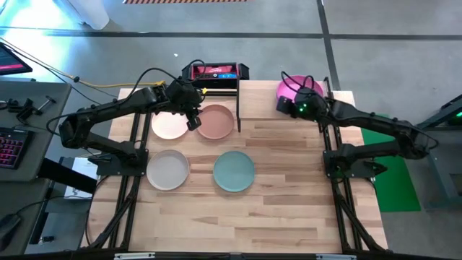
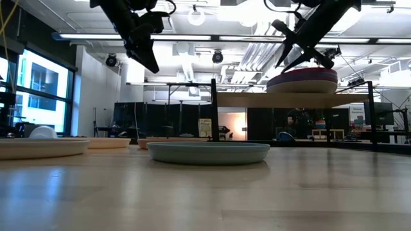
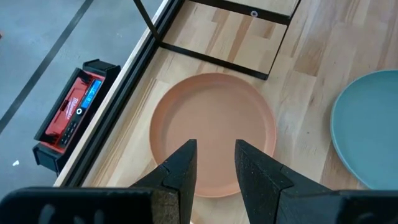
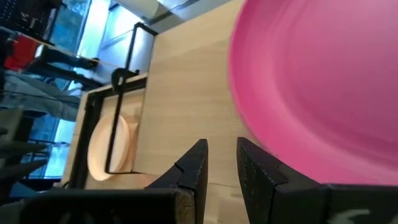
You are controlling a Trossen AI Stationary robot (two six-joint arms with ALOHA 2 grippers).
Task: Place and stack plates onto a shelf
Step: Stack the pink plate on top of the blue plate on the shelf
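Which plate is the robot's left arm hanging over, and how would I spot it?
Start at the wooden table and find the four plates lying on its left half. Look at the back pair, nearest the small shelf. The left gripper hovers over the terracotta plate, a reddish-brown one between the pale pink plate and the shelf's legs.
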